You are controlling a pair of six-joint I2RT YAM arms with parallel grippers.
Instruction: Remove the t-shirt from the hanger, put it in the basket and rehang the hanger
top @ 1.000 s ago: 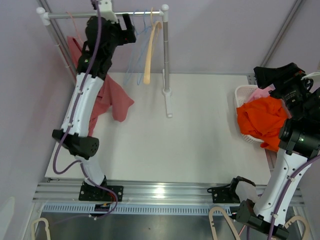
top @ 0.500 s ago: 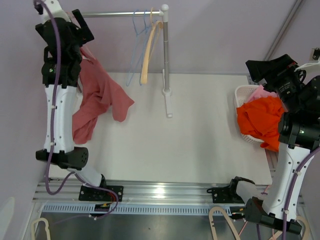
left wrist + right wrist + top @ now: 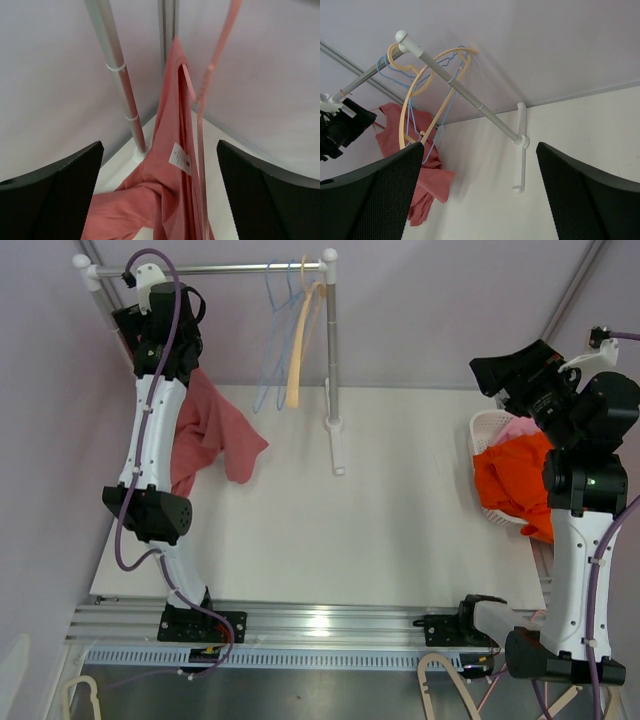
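Starting at the far-left corner of the counter [image 3: 400, 530]: your t-shirt [image 3: 205, 425] is the salmon one hanging off the left end of the rack rail [image 3: 230, 268], long axis running straight down, with the bottom bunched onto the counter by the left edge. The left pincer [image 3: 159, 145] is up high right by it, fingers spread wide and holding nothing. In the left wrist view the shirt sits dead ahead and a bit below, lined up with the gap between the fingers but not in it yet. That view is the useful one. It shows the pink hanger [image 3: 202, 100] threaded through the collar, seen nearly edge-on, plus the white label [image 3: 180, 157] and the rack's left post [image 3: 120, 85] just to the left. From the top camera your own arm covers all of that. Moving right along the rail, the blue hangers [image 3: 270, 330] and the yellow hanger [image 3: 300, 350] are bare, so ignore them. Way over at the right edge, the right pincer [image 3: 480, 145] is also wide open and empty, hovering above the basket [image 3: 480, 425] with the orange garment [image 3: 515, 480], well apart from the shirt. Its camera gives you a nice side look at the whole rack, though. I'd say the left arm takes this one.
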